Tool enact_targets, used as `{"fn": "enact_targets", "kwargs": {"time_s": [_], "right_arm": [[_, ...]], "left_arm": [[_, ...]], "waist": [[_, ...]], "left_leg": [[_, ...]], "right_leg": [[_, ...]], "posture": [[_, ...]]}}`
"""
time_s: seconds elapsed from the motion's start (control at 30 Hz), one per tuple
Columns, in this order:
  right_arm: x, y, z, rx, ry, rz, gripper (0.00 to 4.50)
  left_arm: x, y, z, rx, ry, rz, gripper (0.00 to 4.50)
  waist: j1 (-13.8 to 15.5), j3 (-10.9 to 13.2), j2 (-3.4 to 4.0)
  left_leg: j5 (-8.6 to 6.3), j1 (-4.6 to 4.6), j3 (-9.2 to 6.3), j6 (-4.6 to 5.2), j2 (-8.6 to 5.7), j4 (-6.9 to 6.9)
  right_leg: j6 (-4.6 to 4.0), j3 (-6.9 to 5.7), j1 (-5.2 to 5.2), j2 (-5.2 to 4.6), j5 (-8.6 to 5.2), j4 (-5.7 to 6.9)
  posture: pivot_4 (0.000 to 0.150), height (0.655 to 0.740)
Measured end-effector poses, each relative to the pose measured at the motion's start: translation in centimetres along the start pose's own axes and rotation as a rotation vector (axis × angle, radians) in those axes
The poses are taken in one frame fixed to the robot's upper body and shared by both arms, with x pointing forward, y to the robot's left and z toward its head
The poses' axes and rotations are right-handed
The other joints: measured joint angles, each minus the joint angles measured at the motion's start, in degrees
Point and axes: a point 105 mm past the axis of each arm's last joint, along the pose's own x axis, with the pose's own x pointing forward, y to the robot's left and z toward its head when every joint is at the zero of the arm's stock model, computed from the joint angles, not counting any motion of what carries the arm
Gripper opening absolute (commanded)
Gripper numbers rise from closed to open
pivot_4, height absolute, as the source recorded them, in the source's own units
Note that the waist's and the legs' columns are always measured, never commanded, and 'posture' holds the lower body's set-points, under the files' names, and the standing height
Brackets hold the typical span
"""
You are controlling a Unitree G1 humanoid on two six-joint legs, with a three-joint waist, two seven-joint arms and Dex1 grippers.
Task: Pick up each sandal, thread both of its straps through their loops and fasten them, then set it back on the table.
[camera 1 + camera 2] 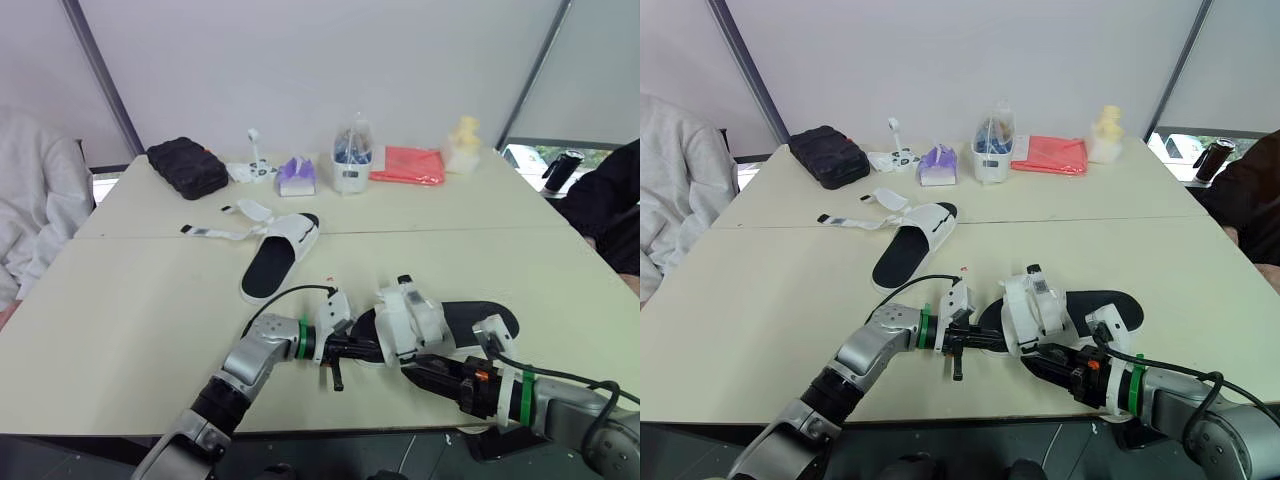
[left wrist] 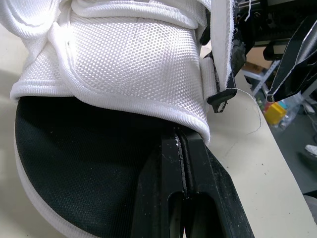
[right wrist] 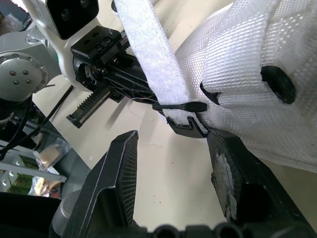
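The big cream bench (image 1: 120,320) takes up most of the scene, with a person in a pale grey top (image 1: 30,200) at the left edge and someone in dark clothes (image 1: 610,200) at the right.

The far sandal (image 1: 275,262) lies mid-bench, black footbed up, with its white straps flopped open to the left. The near sandal (image 1: 412,318) sits close to the near edge, right between the two arms, on the bench as far as I can see.

Along the far side there's a black pouch (image 1: 187,166), a flat red bag (image 1: 408,165), a clear plastic container (image 1: 352,160), a purple pack (image 1: 296,177) and a little yellow figure (image 1: 463,145).

The left tool (image 2: 181,144) is clenched, fingers pressed flat together, tips tucked at the rim of the near sandal's mesh upper, over the footbed. The right tool (image 3: 171,139) is closing, fingers about half open, one of them touching the mesh.

A fuzzy white strap (image 3: 148,54) runs up out of the black loop (image 3: 181,126), which sits between the right tool's fingertips.
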Motion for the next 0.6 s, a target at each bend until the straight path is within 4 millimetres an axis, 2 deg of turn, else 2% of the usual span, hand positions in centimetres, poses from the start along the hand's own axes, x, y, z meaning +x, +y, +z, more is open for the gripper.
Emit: {"fn": "enact_targets", "kwargs": {"time_s": [0.1,0.43,0.5,0.6], "right_arm": [[0.0,-0.2,0.4,-0.013,-0.013,-0.011,0.09],[-0.3,-0.1,0.0,0.001,0.007,0.003,0.09],[-0.8,0.2,-0.8,0.014,0.049,0.021,0.09],[-1.2,1.8,-3.4,0.058,0.175,0.103,0.09]], "left_arm": [[-0.1,0.0,0.0,-0.001,0.000,0.002,0.00],[-0.1,0.1,0.0,-0.015,-0.002,0.011,0.00],[0.0,0.0,0.0,-0.017,-0.005,0.011,0.00],[0.1,-0.1,0.0,-0.021,-0.010,0.015,0.00]], "waist": [[0.00,0.00,0.00],[-0.01,-0.01,0.01],[0.03,-0.01,0.01],[0.09,0.00,0.00]], "left_leg": [[0.00,0.00,0.00,0.00,0.00,-0.01],[0.00,0.02,0.00,0.00,0.01,-0.01],[0.00,0.03,0.00,0.00,0.01,-0.02],[0.00,0.02,-0.02,0.00,0.02,-0.03]], "right_leg": [[0.00,0.00,0.00,0.01,0.00,0.01],[0.00,0.00,0.00,0.02,0.00,0.05],[0.00,0.00,0.01,0.02,0.00,0.05],[0.00,-0.03,0.01,0.02,0.00,0.04]], "posture": [[0.150,0.7400],[0.150,0.7400],[0.150,0.7400],[0.150,0.7400]]}}
